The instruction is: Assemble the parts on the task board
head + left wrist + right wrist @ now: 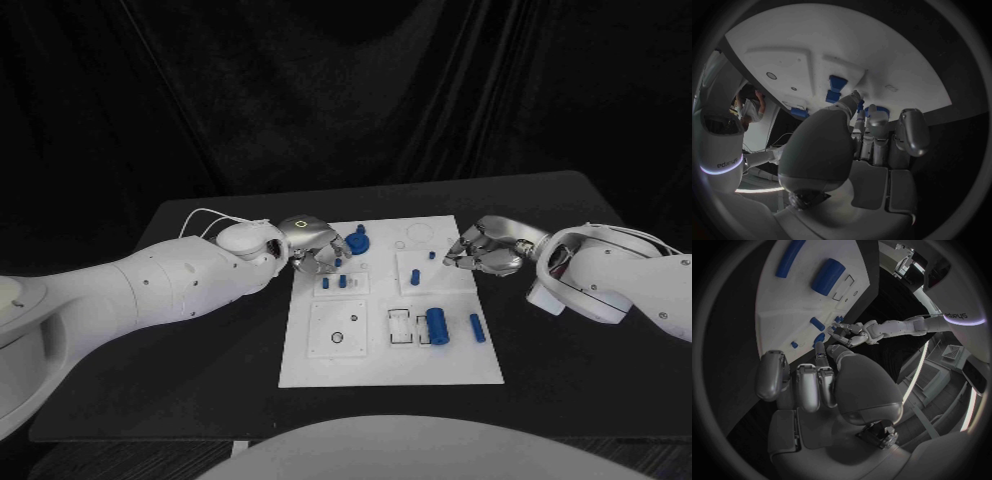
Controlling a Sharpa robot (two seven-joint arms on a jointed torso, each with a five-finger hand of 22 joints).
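The left hand point(313, 244) sits at the far left corner of the board point(317, 370), and the part nearest it is a knobby blue piece point(359, 239) just beside its fingertips, toward the board's middle. In the head view the fingers reach toward that piece and may touch it, but I cannot tell whether they grip it. The left wrist view shows fingers extended over blue parts on the white plate without making a clear pinch plain. The piece looks upright, rounded at the top and wider below; its exact form is too small to read.

The right hand point(486, 248) rests at the board's far right edge, fingers curled inward with nothing visible in them (the right wrist view point(811, 382) shows the same loose curl). It lies well apart from the knobby piece, so the left hand is clearly the nearer one for it. A small blue peg point(415, 277) stands in a panel nearer the right hand.

Toward the robot on the right side lie a thick blue cylinder point(438, 326) and a thin rod point(477, 328), side by side, long axes running from near to far. Both are loose-looking and apart from either hand, somewhat closer to the right arm.
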